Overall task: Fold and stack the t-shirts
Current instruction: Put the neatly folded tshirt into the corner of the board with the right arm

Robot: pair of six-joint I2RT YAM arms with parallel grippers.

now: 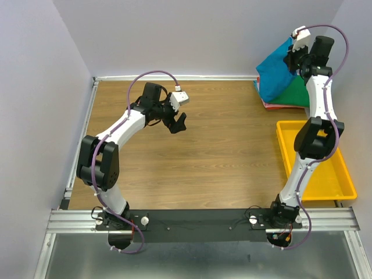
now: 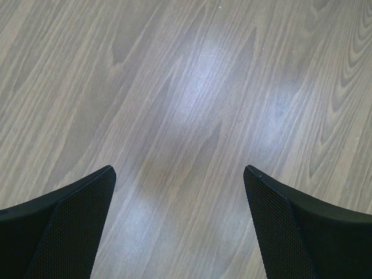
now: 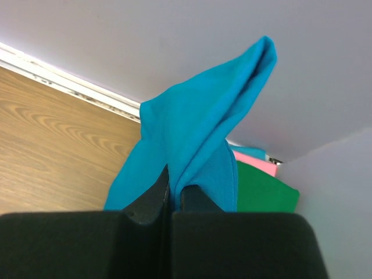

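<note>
My right gripper [image 1: 295,51] is shut on the teal-blue t-shirt [image 1: 275,68] and holds it lifted at the table's far right corner. In the right wrist view the teal cloth [image 3: 192,139] rises from between the closed fingers [image 3: 156,195]. Under it lie a dark green t-shirt [image 1: 297,93] and a pink one [image 1: 272,105]; both show in the right wrist view, the green [image 3: 264,195] and the pink [image 3: 254,163]. My left gripper [image 1: 176,122] is open and empty above the bare wooden table, its fingers [image 2: 75,221] wide apart.
A yellow plastic tray [image 1: 344,174] stands at the right edge of the wooden table [image 1: 215,151], near the right arm. Walls close in the back and the sides. A metal rail runs along the near edge.
</note>
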